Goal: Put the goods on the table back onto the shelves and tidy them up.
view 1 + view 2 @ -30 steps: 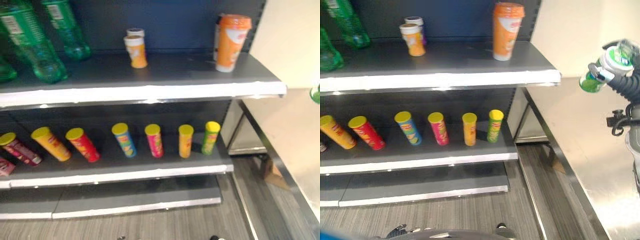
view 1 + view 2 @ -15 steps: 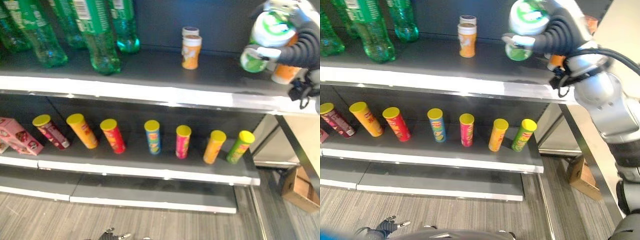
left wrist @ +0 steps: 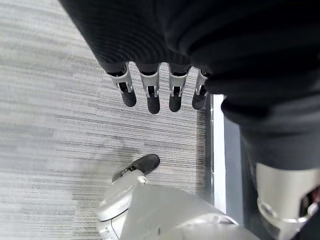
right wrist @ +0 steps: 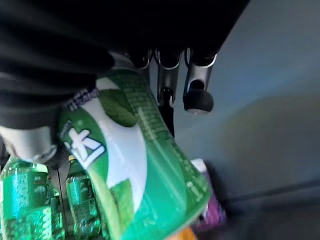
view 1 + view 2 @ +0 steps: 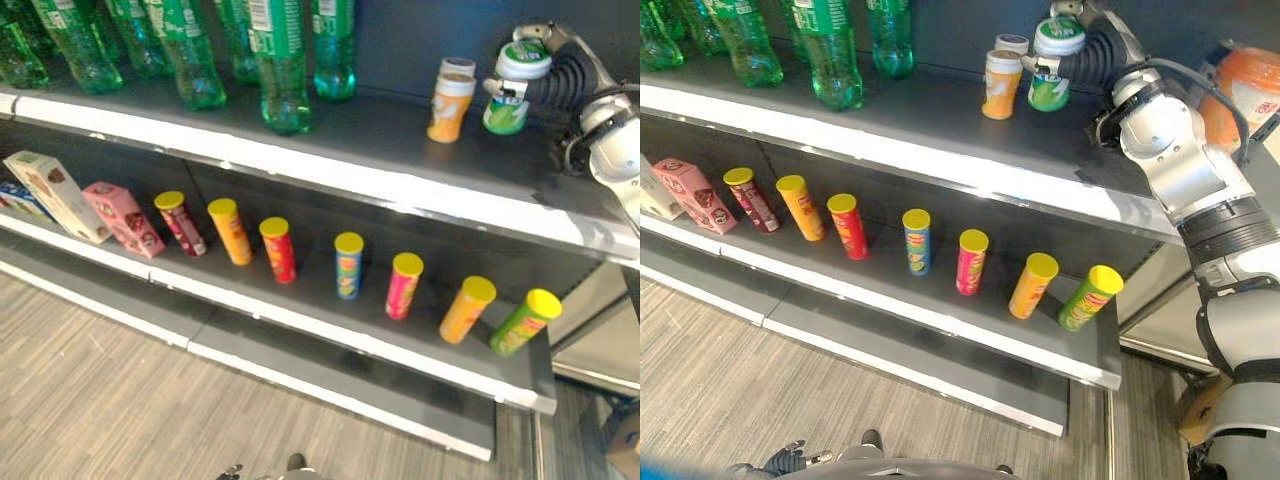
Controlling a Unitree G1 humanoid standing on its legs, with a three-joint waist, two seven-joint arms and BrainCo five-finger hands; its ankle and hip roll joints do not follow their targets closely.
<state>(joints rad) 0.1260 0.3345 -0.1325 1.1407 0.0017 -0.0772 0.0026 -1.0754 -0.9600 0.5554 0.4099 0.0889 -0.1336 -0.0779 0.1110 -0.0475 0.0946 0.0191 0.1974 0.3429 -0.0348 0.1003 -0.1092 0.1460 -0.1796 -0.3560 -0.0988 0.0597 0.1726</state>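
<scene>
My right hand (image 5: 1092, 52) is shut on a green and white cup with a white lid (image 5: 1051, 76), holding it over the top shelf (image 5: 940, 150) just right of an orange-yellow cup (image 5: 1000, 84). In the right wrist view the green cup (image 4: 135, 165) lies across the palm under the fingers (image 4: 197, 97). A second small cup (image 5: 456, 68) stands behind the orange-yellow cup (image 5: 448, 106). A big orange cup (image 5: 1245, 95) stands at the shelf's right end, behind my forearm. My left hand (image 3: 160, 92) hangs open over the floor, holding nothing.
Green bottles (image 5: 280, 60) crowd the top shelf's left part. On the middle shelf (image 5: 380, 345) stands a row of yellow-lidded tubes (image 5: 348, 265), the rightmost ones leaning, with pink and white boxes (image 5: 125, 218) at the left. Grey floor (image 5: 130, 400) lies below.
The camera has swung left and the view has shifted. My right hand with the green cup has reached deeper over the top shelf, now close beside the orange-yellow cup.
</scene>
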